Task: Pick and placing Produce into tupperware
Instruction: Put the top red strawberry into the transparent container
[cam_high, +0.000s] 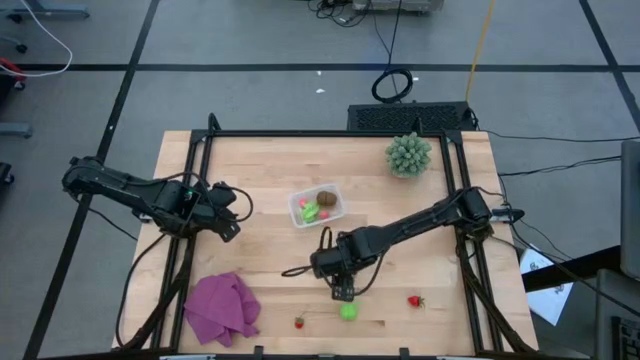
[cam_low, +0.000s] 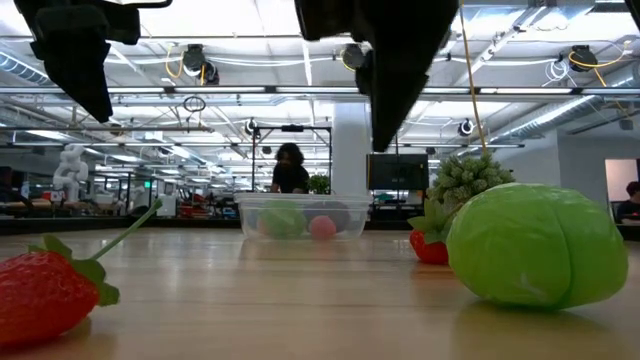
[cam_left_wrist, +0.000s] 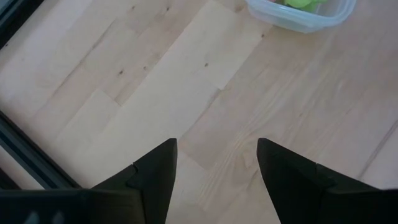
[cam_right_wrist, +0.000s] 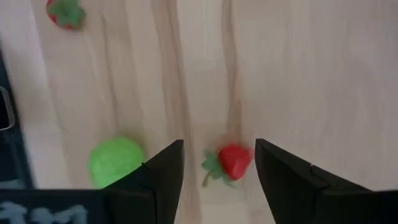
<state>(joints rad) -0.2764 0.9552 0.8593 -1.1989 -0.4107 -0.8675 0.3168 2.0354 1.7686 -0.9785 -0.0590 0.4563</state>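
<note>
The clear tupperware (cam_high: 318, 207) stands mid-table and holds the brown oval, green and pink pieces; it also shows in the low view (cam_low: 305, 215) and the left wrist view (cam_left_wrist: 298, 15). A bright green piece (cam_high: 348, 311) and two red strawberries (cam_high: 299, 322) (cam_high: 415, 300) lie on the wood near the front edge. My right gripper (cam_high: 343, 290) is open and hangs above the table just beyond the green piece. In the right wrist view (cam_right_wrist: 217, 168) a strawberry (cam_right_wrist: 233, 160) shows on the table below the gap and the green piece (cam_right_wrist: 115, 160) beside it. My left gripper (cam_high: 232, 215) is open and empty left of the tupperware.
A purple cloth (cam_high: 222, 307) lies at the front left. A spiky pale-green plant (cam_high: 409, 155) stands at the far right. A black frame (cam_high: 200, 200) runs round the table. Bare wood lies between the tupperware and the front edge.
</note>
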